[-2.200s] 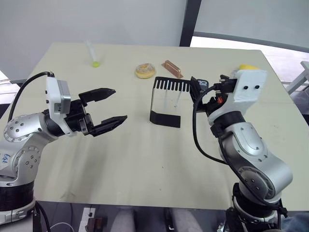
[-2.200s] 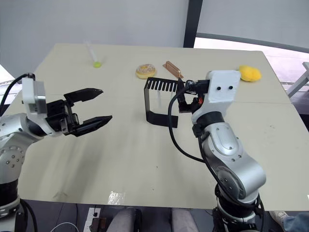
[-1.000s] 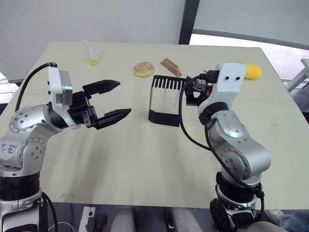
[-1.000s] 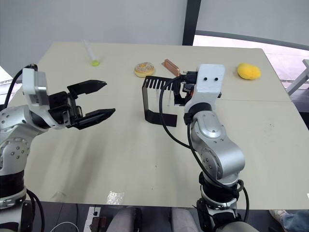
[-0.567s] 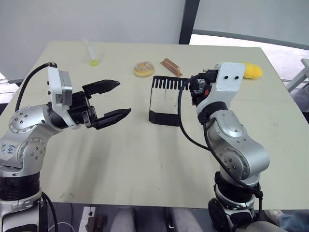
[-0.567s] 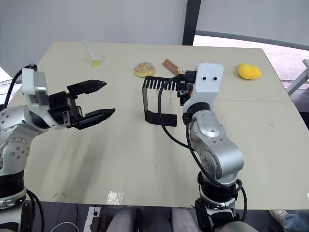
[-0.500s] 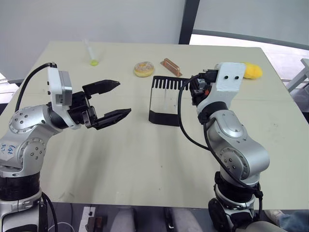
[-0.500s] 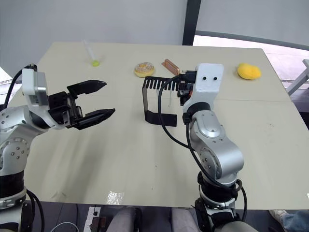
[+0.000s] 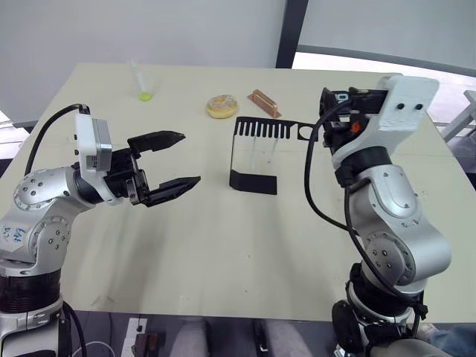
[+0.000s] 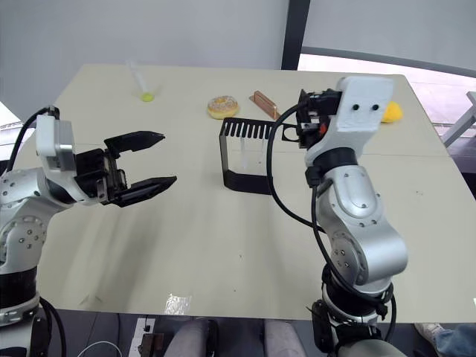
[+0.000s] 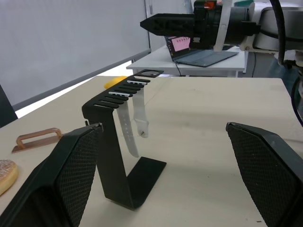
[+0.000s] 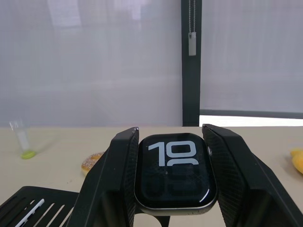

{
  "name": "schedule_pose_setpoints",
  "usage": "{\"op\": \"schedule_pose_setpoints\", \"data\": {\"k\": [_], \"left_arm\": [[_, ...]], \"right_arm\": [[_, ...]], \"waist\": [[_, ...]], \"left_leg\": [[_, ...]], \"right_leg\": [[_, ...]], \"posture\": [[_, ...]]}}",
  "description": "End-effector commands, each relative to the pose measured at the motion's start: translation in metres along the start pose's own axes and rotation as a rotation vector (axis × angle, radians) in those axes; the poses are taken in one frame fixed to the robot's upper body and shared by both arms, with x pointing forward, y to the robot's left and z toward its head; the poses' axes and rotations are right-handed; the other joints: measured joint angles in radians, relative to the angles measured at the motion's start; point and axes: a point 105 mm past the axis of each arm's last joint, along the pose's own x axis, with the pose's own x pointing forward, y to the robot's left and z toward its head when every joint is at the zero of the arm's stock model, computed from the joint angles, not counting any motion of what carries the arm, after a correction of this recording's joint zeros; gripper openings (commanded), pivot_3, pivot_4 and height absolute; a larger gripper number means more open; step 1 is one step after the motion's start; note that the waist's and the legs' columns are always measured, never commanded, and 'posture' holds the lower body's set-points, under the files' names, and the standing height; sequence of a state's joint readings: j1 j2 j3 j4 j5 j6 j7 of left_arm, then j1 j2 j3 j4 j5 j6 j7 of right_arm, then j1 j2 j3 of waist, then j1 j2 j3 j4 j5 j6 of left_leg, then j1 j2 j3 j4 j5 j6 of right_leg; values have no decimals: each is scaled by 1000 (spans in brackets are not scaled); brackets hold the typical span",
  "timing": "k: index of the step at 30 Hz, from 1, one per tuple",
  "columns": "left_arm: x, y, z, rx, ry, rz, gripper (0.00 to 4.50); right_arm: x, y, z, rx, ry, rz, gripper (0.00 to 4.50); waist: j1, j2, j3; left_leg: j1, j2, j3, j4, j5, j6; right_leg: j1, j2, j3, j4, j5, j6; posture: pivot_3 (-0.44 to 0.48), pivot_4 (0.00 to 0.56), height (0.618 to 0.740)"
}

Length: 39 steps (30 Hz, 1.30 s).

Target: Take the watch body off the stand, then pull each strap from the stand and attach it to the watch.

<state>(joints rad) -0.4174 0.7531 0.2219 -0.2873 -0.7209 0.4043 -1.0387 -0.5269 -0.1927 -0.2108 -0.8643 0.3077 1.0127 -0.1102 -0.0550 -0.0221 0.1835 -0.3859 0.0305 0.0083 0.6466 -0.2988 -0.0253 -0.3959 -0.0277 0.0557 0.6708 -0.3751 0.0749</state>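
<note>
Now the right gripper, clamped on the watch body, is lifted up and away from the stand, which it met half a second ago. Left gripper: fingers spread, empty, level. Both straps hang from the stand's comb slots.

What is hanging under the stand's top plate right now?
Two white straps hang from the comb slots of the stand, side by side above its foot. The round hole at the plate's end is empty. How their top ends sit in the slots is hidden.
</note>
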Motion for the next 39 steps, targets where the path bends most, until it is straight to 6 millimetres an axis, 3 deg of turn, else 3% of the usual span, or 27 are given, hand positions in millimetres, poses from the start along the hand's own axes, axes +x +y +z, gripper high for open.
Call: {"op": "schedule_pose_setpoints", "data": {"k": [1,5,9,12,18,24,33,39], "left_arm": [[5,-14,-7,31,22,-110,4500],[10,-34,-18,18,50,-247,4500],[12,-43,-23,20,32,-311,4500],[14,-42,-28,-5,28,-314,4500],[12,-27,-43,-19,44,-270,4500],[10,-23,-40,-7,48,-261,4500],[7,-25,-40,-21,50,-242,4500],[5,-23,-42,-18,63,-230,4500]], "right_arm": [[-19,-20,-12,-43,37,-9,1636],[-38,-48,-42,-23,119,-104,1636],[-60,-52,-85,19,237,-24,1636],[-68,-50,-114,57,309,111,1636],[-72,-57,-157,49,375,130,1636],[-79,-46,-179,91,427,188,1636],[-86,-47,-189,91,461,207,1636],[-82,-57,-182,45,419,207,4469]], "waist": [[2,0,0],[-7,0,0],[-5,0,0],[-5,0,0],[-3,0,0],[-1,0,0],[1,0,0],[2,0,0]], "left_leg": [[0,0,-1,0,0,0],[0,0,1,-1,1,1],[1,0,1,-1,1,1],[1,0,2,0,1,1],[3,0,2,0,1,1],[3,0,2,0,1,1],[3,0,1,1,1,1],[3,0,1,1,1,1]], "right_leg": [[1,0,0,-1,0,0],[1,1,1,-3,0,0],[1,2,1,-3,0,0],[2,1,2,-3,0,0],[4,2,2,-3,0,0],[3,2,2,-2,0,0],[3,1,2,0,0,0],[4,1,2,0,0,0]], "posture": [[0,150,740],[0,150,740],[0,150,740],[0,150,740],[0,150,740],[0,150,740],[0,150,740],[0,150,740]]}}
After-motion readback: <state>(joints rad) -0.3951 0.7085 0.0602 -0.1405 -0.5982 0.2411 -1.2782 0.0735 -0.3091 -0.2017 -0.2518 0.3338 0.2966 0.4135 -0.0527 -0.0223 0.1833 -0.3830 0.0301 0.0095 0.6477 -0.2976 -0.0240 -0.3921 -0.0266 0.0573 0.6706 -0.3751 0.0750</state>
